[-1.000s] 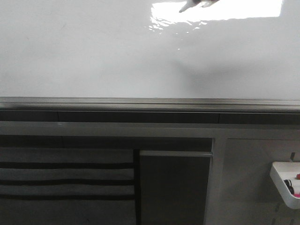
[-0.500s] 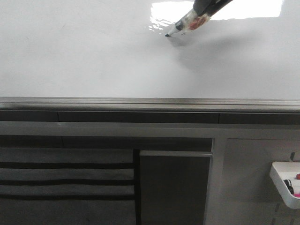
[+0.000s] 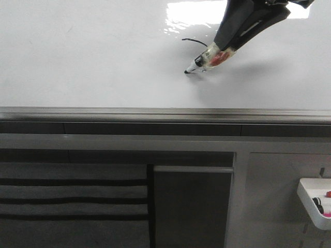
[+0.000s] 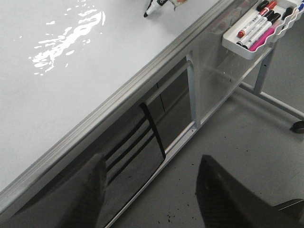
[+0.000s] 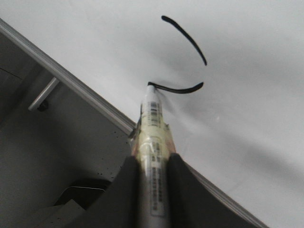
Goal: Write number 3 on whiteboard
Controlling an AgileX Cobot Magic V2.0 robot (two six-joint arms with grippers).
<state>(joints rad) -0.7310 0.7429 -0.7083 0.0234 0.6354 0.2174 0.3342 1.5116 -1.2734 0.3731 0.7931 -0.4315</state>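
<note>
Black ink, the unfinished number 3 (image 5: pixel 186 57), curves on the glossy white whiteboard (image 3: pixel 93 57) just beyond the right gripper (image 5: pixel 152 166), whose dark fingers (image 5: pixel 128 185) clamp a white-barrelled marker (image 5: pixel 153 142), tip touching the board. Left gripper (image 4: pixel 149 183) fingers stand spread, holding nothing.

Marker tip (image 4: pixel 151 9) touches the whiteboard (image 4: pixel 71 90); tray (image 4: pixel 237 45) (holding markers) hangs beside its edge.

grey speckled floor (image 4: pixel 247 142) under a metal-framed stand (image 4: pixel 192 95), white marker tray (image 4: pixel 256 35) hung at its side.
</note>
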